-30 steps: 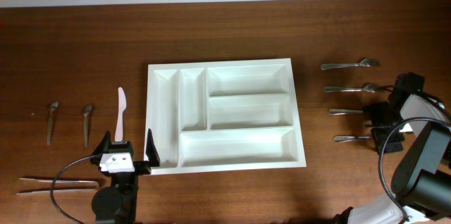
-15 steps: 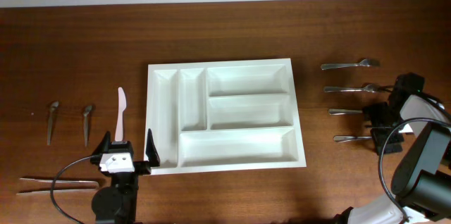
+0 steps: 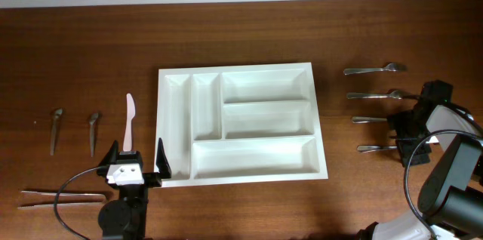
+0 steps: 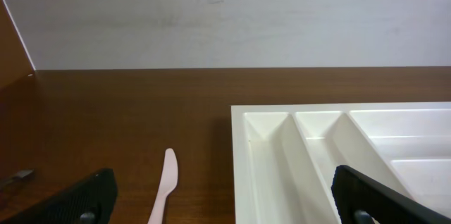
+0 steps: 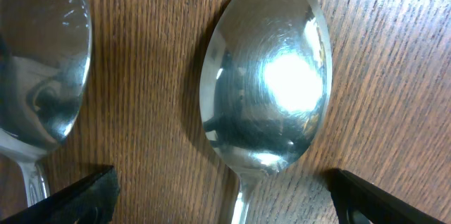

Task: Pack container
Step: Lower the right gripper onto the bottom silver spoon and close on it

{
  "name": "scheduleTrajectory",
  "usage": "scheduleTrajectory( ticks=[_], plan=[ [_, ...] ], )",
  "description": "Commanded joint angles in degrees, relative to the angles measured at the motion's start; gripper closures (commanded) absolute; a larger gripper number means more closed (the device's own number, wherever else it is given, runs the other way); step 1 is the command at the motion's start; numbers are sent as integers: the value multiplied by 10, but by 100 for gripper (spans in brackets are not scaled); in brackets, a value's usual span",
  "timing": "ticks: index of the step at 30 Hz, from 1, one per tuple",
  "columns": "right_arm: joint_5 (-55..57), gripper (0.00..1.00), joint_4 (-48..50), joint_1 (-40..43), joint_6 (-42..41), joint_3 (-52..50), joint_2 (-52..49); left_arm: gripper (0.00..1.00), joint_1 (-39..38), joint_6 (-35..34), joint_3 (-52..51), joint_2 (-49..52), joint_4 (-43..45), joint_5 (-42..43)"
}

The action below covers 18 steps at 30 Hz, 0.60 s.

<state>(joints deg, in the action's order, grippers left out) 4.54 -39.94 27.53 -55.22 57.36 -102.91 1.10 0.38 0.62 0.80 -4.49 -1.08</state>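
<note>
One slight shift: right pincer point(image 3: 403, 134).

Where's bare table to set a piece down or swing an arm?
Widest free patch: the strip between the tray and the table's far edge. Also free: the near side by the tray's right corner. Crowded: right of the tray, cutlery row at the right fingers; left, the knife beside the left fingers.

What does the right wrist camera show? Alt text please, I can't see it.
Close-up of the bowl of a shiny metal spoon lying on the dark wooden table, with part of a second spoon at the left edge. Two black fingertips of the right gripper show in the bottom corners, wide apart.
</note>
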Motion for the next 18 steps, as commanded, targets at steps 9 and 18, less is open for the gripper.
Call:
scheduleTrajectory(
  ticks=[9,18],
  plan=[
    [-11,8,-8,-2,3,-44,-46,1,3,7,-1,-5,-3,-2],
    [-10,6,-16,-2,8,-44,-46,1,3,7,-1,-5,-3,-2]
  ],
)
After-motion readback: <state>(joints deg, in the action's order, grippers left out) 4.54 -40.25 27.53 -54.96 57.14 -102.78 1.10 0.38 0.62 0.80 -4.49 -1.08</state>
